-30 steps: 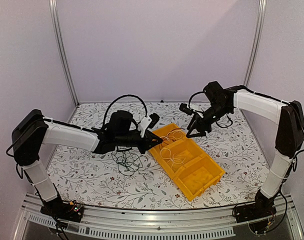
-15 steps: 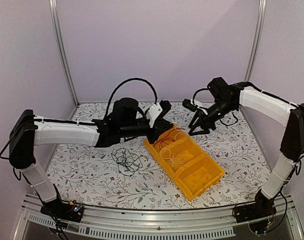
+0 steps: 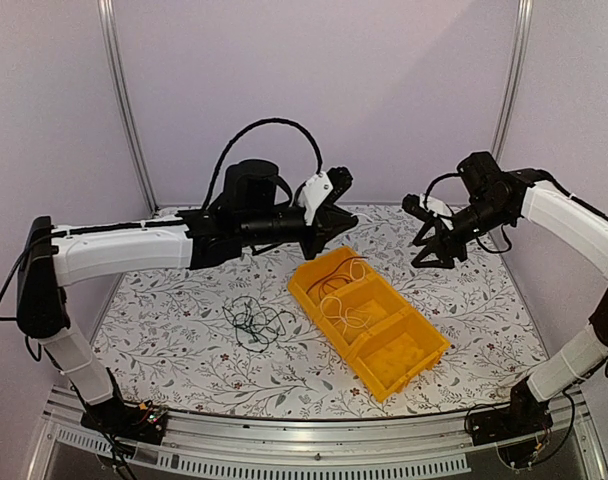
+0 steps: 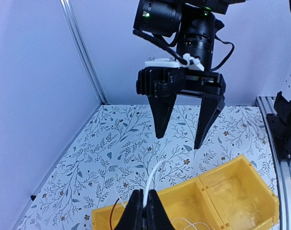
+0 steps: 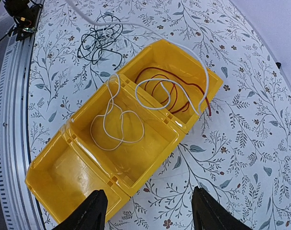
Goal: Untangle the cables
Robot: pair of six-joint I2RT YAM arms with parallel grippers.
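The left gripper [image 4: 144, 203] is closed, its two fingers pressed together on the white cable [image 4: 153, 178]. The cable comes out from between the fingertips and curves away and down toward the yellow bin [image 5: 73, 177] beneath it. Opposite, and well apart from it, the right gripper [image 4: 179, 142] hangs in the air with its jaws spread wide and its fingers pointing down. Nothing is between them and they touch nothing. From the right gripper's own camera, the bin lies straight below and ahead of its fingers on the flowered table [image 5: 241, 134]. The bare end compartment is nearest the fingers. White loops lie in the middle compartment. In the compartment farthest from the fingers, the reddish-brown cable [image 5: 179, 103] is coiled under another white loop. A white strand runs along that far compartment's rim, leaves the bin and rises out of view toward the left gripper. Whether the middle compartment's loops belong to the same wire cannot be told. Beyond the bin from the right gripper, the black cables [image 5: 98, 43] sit in a loose tangle on the table, outside the bin and clear of both grippers. Seen from above, that tangle is below the left arm and farther from its base than from its gripper, which is raised over the bin's far end.
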